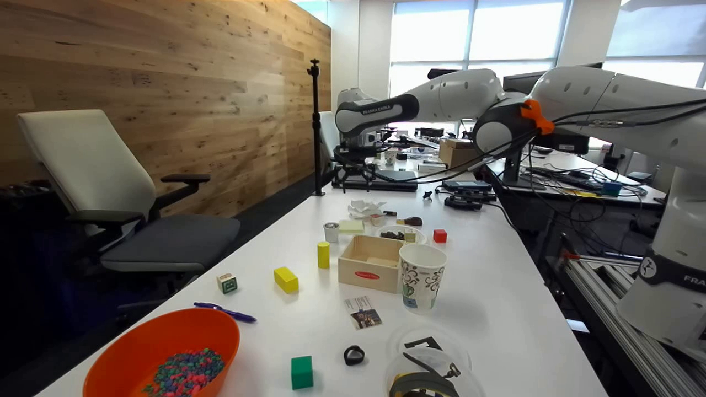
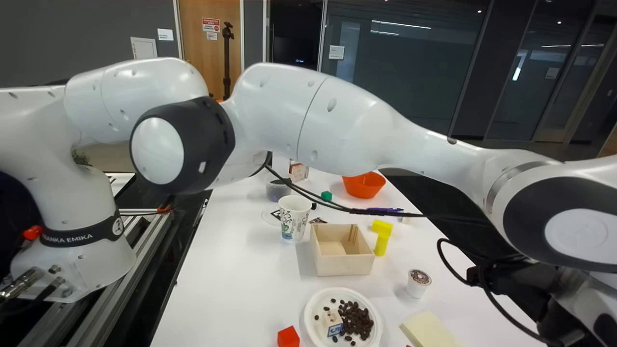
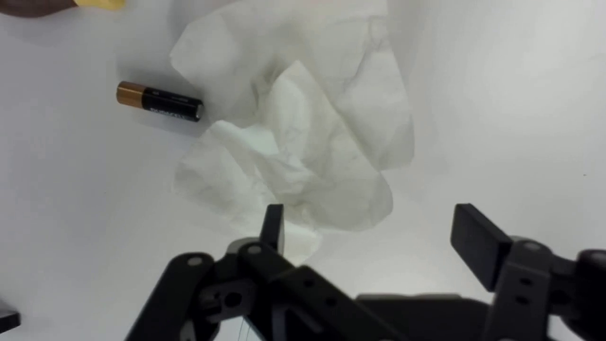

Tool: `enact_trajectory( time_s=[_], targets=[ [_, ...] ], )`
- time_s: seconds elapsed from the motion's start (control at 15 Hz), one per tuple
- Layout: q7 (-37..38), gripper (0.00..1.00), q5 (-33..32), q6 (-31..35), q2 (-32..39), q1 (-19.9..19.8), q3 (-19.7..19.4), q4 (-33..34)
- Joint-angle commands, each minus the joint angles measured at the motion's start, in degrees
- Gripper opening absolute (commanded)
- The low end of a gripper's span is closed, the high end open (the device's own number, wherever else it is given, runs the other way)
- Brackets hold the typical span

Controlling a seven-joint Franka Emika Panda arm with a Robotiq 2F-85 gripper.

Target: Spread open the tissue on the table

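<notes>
The long table (image 1: 496,298) has a smooth white top. Above it hangs the black gripper (image 3: 374,232), fingers (image 3: 478,246) spread wide. In an exterior view an orange bowl (image 1: 132,347) holds small pink, green and blue pieces (image 1: 185,372). A box (image 1: 353,270) of pale wood has straight sides and an open top; a round white plate (image 2: 343,292) bears brown beans (image 2: 359,322) and a blue-marked block (image 2: 332,323). On the table near the gripper lies the white tissue (image 3: 303,113), crumpled and creased. A patterned cup (image 1: 422,278) flares just beside the box. A cylindrical copper-and-black battery (image 3: 163,102) lies just beside the tissue.
</notes>
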Motion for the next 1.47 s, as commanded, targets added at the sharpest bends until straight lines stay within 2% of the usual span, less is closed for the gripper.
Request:
enact_trajectory(
  time_s=[0.0,0.13,0.2,0.53,0.8,1.4],
  targets=[
    [1.12,0.59,-2.04,-4.8,-1.52,-1.84,1.03,0.69],
    [-1.74,0.44,-2.17,-6.16,-2.84,-3.0,1.47,-1.37],
    [-2.24,0.36,-2.03,-7.13,-1.32,-3.92,1.6,1.12],
    [-4.17,0.02,-0.97,-5.89,1.42,-5.41,3.41,2.51],
    [-4.18,0.0,-1.42,-5.03,2.33,-4.41,4.23,2.83],
    [-3.06,0.0,-2.51,-2.88,3.75,-3.85,3.16,2.96]
  ],
)
